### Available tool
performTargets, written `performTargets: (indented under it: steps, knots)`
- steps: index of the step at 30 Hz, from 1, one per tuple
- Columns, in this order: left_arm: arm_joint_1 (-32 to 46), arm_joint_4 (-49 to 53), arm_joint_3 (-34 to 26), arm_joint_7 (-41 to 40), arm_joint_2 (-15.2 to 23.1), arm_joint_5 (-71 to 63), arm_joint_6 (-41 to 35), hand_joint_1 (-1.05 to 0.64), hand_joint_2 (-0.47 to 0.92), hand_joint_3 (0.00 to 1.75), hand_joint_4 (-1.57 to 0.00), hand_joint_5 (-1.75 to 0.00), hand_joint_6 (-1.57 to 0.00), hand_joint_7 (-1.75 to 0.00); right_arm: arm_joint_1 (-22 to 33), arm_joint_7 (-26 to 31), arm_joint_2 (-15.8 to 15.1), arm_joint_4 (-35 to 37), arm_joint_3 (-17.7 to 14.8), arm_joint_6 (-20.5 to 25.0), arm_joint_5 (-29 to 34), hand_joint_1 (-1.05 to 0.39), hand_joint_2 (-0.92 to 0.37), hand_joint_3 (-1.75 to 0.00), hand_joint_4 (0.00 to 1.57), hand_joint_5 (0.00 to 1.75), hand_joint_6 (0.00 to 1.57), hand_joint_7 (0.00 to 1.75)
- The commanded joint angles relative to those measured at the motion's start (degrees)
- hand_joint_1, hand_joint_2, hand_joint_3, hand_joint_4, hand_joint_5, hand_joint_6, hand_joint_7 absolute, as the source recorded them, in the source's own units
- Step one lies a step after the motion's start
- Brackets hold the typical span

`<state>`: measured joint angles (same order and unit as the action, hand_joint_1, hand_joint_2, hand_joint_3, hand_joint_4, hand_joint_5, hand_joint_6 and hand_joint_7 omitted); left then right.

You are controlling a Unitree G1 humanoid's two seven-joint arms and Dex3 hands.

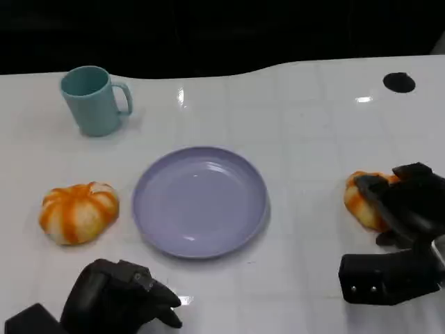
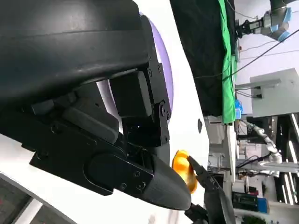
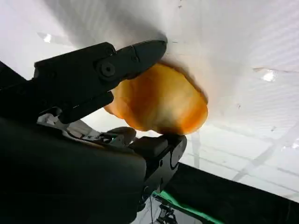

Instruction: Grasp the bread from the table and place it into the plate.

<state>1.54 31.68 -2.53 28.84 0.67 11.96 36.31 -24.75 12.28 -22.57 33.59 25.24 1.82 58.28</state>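
Head view: two breads, one plate (image 1: pixel 200 202), one cup (image 1: pixel 94 99) on the counter (image 1: pixel 306 125). The left bread (image 1: pixel 78 211) lies free; the right bread (image 1: pixel 366 200) is half hidden by the right robot hand (image 1: pixel 407 209). The left robot hand (image 1: pixel 122 296) – fingers curled in, empty.

Left wrist view: the plate is mostly covered.

Right wrist view: fingers (image 3: pixel 135 58) stand open on two sides of the right bread.

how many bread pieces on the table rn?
2. One bread roll lies left of the purple plate, untouched. The other bread is right of the plate, with the right hand closing around it, still on the table.

fingers (image 3: pixel 135 56) closing in on bread (image 3: pixel 161 100), white table (image 3: pixel 233 42)
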Motion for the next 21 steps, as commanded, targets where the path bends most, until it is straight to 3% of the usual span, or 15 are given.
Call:
performTargets:
  steps: [1,2,3,4,7,8,9,10,12,14,17,21]
  knots:
    - [0.5,-0.47,-0.41,-0.14,0.65,0.43,-0.02,-1.05,0.91,0.0,-1.44,-0.66,-1.57,-0.24,-1.46,5.65,-0.17,4.61,-1.49,-5.72,-5.7,-0.23,-0.9,-0.01,1.03,0.17,0.9,0.07]
    - [0.49,-0.42,-0.42,-0.16,0.66,0.38,0.09,-1.05,0.91,0.0,-1.44,-0.66,-1.57,-0.24,-1.56,6.66,-0.31,5.1,-1.54,-7.0,-6.64,-0.19,-0.89,0.0,1.15,0.23,1.01,0.1]
    - [0.48,-0.39,-0.42,-0.15,0.67,0.38,0.09,-1.05,0.91,0.0,-1.44,-0.66,-1.57,-0.24,-1.6,8.07,-0.51,5.54,-1.56,-8.67,-7.49,-0.17,-0.88,0.0,1.17,0.37,1.1,0.08]
    - [0.47,-0.37,-0.43,-0.17,0.69,0.35,0.09,-1.05,0.91,0.0,-1.44,-0.66,-1.57,-0.24,-1.68,9.38,-0.67,6.01,-1.49,-10.08,-8.1,-0.11,-0.87,0.0,1.1,0.81,1.25,0.08]
    - [0.42,-0.5,-0.32,-0.65,0.53,-0.03,-0.07,-1.05,0.91,0.0,-1.44,-0.66,-1.57,-0.24,-2.4,14.95,-1.16,8.47,-0.66,-14.19,-8.1,-0.05,-0.84,0.0,0.96,1.47,1.42,0.12]
    - [0.36,-0.47,-0.29,-0.65,0.49,-0.04,-0.16,-1.05,0.91,0.0,-1.44,-0.66,-1.57,-0.24,-2.67,16.22,-1.25,9.18,-0.42,-15.12,-8.0,-0.04,-0.84,0.0,0.91,1.6,1.41,0.2]
    - [0.29,-0.44,-0.29,-0.53,0.45,0.11,-0.31,-1.05,0.91,0.0,-1.44,-0.66,-1.57,-0.24,-2.89,16.94,-1.27,9.7,-0.3,-15.76,-8.04,-0.03,-0.83,-0.01,0.89,1.67,1.33,0.39]
    - [0.23,-0.37,-0.29,-0.52,0.44,0.12,-0.34,-1.05,0.9,0.0,-1.44,-0.66,-1.57,-0.24,-3.08,17.75,-1.23,10.04,-0.21,-16.27,-8.03,-0.04,-0.82,-0.02,0.87,1.71,1.18,0.69]
    - [0.1,-0.18,-0.31,-0.48,0.42,0.11,-0.22,-1.05,0.9,0.0,-1.44,-0.66,-1.57,-0.24,-3.47,19.88,-1.13,10.82,0.0,-17.23,-7.76,-0.04,-0.81,-0.02,0.89,1.72,1.08,0.86]
    - [0.04,-0.07,-0.32,-0.37,0.38,0.19,-0.09,-1.05,0.9,0.0,-1.44,-0.66,-1.57,-0.24,-3.76,21.4,-0.98,11.37,0.17,-17.79,-7.64,-0.05,-0.8,-0.02,0.89,1.74,0.98,1.17]
    - [0.09,-0.13,-0.26,-0.6,0.38,-0.11,-0.02,-1.05,0.91,0.0,-1.44,-0.66,-1.57,-0.23,-3.88,23.07,-0.87,11.78,-0.21,-20.14,-8.73,-0.02,-0.81,-0.03,0.91,1.75,0.9,1.38]
    - [0.2,-0.46,-0.24,-0.54,0.26,0.08,-0.22,-1.05,0.9,0.0,-1.44,-0.66,-1.57,-0.23,-4.0,27.14,-1.08,12.17,-0.25,-23.49,-8.87,0.01,-0.79,-0.03,0.95,1.75,0.87,1.5]
